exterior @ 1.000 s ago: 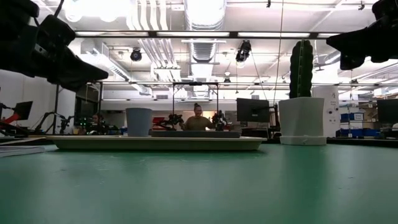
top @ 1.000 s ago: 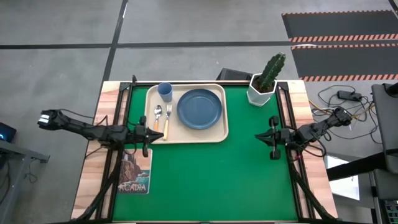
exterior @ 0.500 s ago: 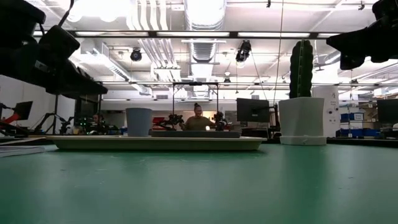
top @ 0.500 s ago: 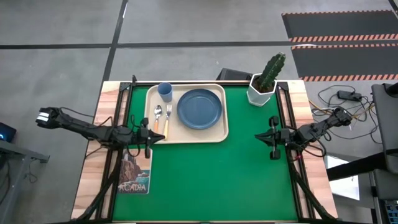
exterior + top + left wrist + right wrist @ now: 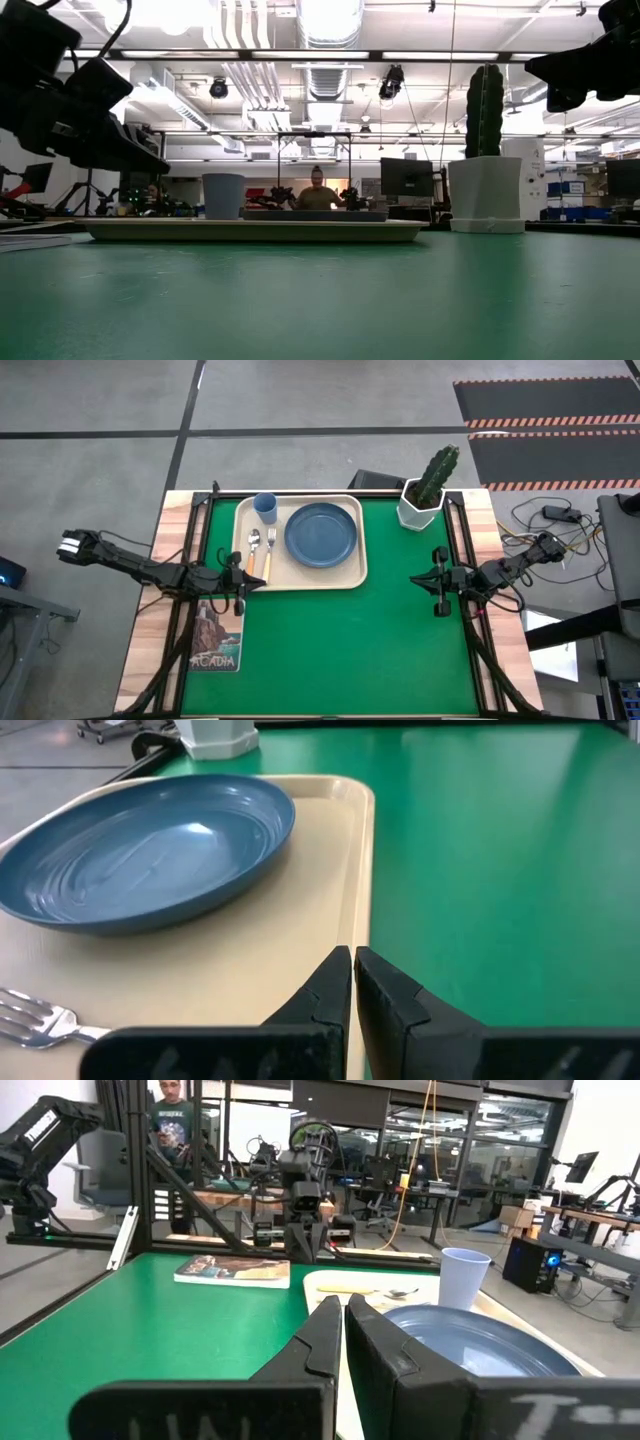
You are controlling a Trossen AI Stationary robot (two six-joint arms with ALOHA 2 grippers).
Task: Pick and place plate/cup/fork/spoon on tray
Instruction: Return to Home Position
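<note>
The cream tray (image 5: 350, 575) lies at the far left of the green mat. On it rest the slate-blue plate (image 5: 321, 534), the light-blue cup (image 5: 265, 507) upright at its far left corner, and the spoon (image 5: 253, 544) and fork (image 5: 270, 546) side by side, left of the plate. My left gripper (image 5: 258, 582) is shut and empty, just over the tray's near left corner; its wrist view (image 5: 352, 958) shows the tips above the tray's rim. My right gripper (image 5: 415, 580) is shut and empty above the mat's right side, pointing toward the tray.
A white pot with a cactus (image 5: 424, 498) stands at the far right corner of the mat. A booklet (image 5: 217, 635) lies on the table's left side near my left arm. A person (image 5: 317, 190) sits in the room beyond the table.
My left gripper has come down, staying shut. The things on the tray have kept still.
</note>
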